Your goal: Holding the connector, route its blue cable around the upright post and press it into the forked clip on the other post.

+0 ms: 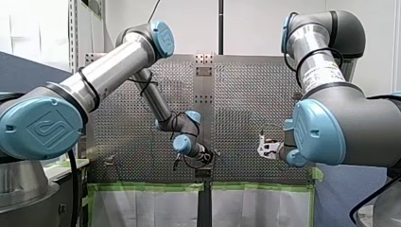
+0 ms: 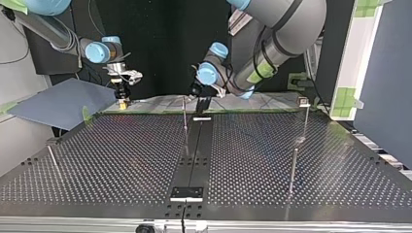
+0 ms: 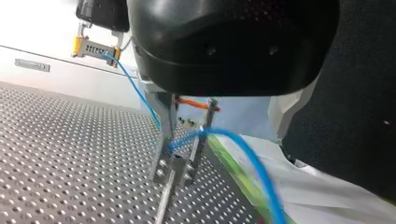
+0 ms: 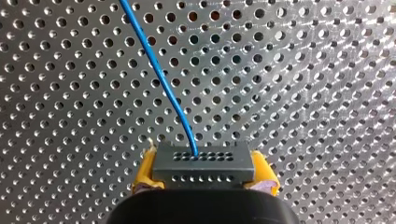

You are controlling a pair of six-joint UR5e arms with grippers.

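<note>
My right gripper (image 4: 203, 179) clamps the grey rectangular multi-hole connector (image 4: 201, 161) between its yellow pads (image 4: 145, 170), over the perforated metal table (image 4: 303, 93). The connector's thin blue cable (image 4: 161, 77) runs onward between the narrowly parted metal fingers (image 3: 163, 140) of my left gripper (image 3: 180, 170).

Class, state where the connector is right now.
The connector sits between my right gripper's yellow pads, over the perforated table at the top view's left.

Glare streaks the perforated table (image 4: 317, 84) in the right wrist view. The top view's far background (image 2: 160, 48) is dark, while the left wrist view's far wall (image 3: 42, 23) is washed out white.
</note>
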